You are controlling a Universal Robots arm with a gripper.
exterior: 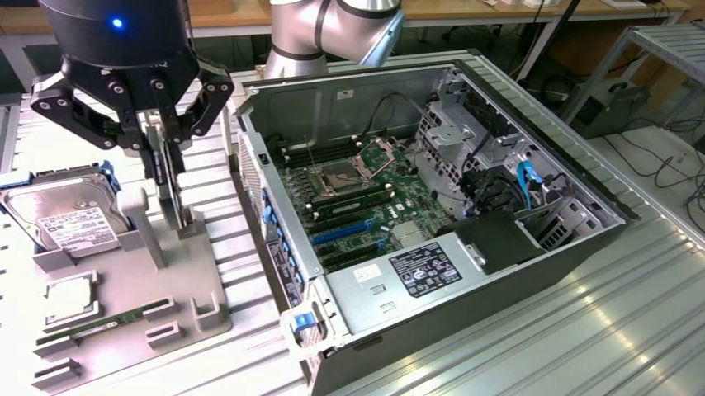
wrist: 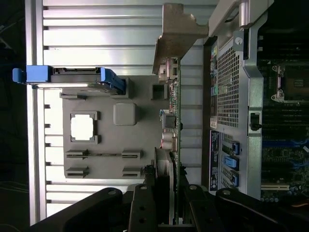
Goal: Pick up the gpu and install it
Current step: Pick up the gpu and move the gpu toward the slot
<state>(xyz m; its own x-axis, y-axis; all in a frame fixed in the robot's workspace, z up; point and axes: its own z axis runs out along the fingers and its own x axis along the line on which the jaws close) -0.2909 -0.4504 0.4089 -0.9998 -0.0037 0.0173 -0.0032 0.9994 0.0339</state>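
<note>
The gpu [exterior: 173, 194] stands edge-on, thin and dark, with its lower edge at a slot of the grey holder tray [exterior: 165, 280] on the exterior view's left. My gripper [exterior: 165, 153] hangs straight over it, with one finger on each side of the card, shut on it. In the wrist view the gpu [wrist: 176, 111] runs as a narrow green strip away from my gripper [wrist: 171, 203] to its silver bracket [wrist: 176, 34]. The open computer case [exterior: 441, 206] lies to the exterior view's right, with its motherboard [exterior: 352, 198] and blue expansion slots [exterior: 342, 233] exposed.
The holder tray [wrist: 120, 140] also carries a silver hard drive [exterior: 66, 219] in a blue frame, a square processor chip [exterior: 68, 295] and a narrow green RAM stick [exterior: 94, 323]. The case wall [wrist: 231, 96] stands close beside the tray. Ribbed metal table [exterior: 617, 330] surrounds both.
</note>
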